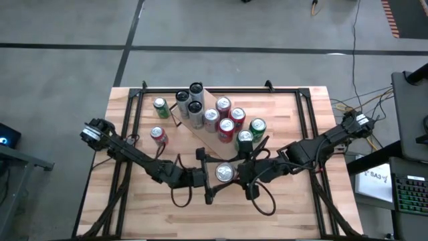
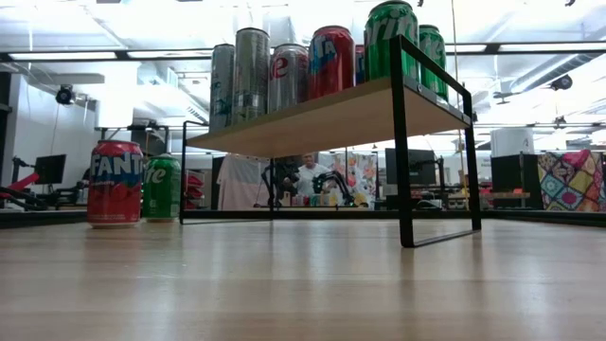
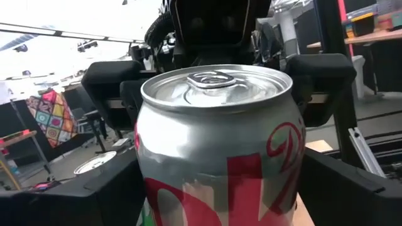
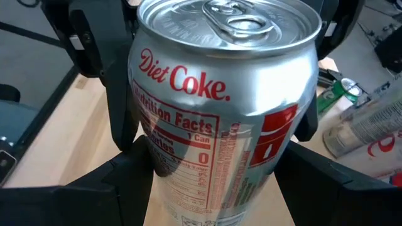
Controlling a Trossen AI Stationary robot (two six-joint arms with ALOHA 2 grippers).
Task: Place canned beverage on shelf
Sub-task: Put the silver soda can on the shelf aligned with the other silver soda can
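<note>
A silver Diet Coke can [image 1: 224, 173] stands upright between my two grippers, near the middle of the table and in front of the shelf. My right gripper [image 1: 239, 171] reaches in from the right and is shut on the can. From the left comes my left gripper [image 1: 210, 177], open, with a finger [image 3: 63, 201] on either side of the same can [image 3: 217, 144]; I cannot tell whether they touch it. The shelf [image 1: 200, 134], a light-wood board [image 2: 312, 118] on black end frames, carries several upright cans. Neither gripper shows in the low view. My right gripper pinches the can's side wall [image 4: 164, 182] between its two fingers, one on each side, below the can's shoulder. The fingers come from the table's right, slanting a little downward. The can stays upright with its pull-tab top up; its base lies outside the frames.
A red Fanta can [image 2: 115, 182] and a green Sprite can [image 2: 162, 188] stand on the table left of the shelf. A black rail frame [image 1: 134, 127] runs along the tabletop's sides. Bare wood lies toward the near edge [image 1: 221, 224].
</note>
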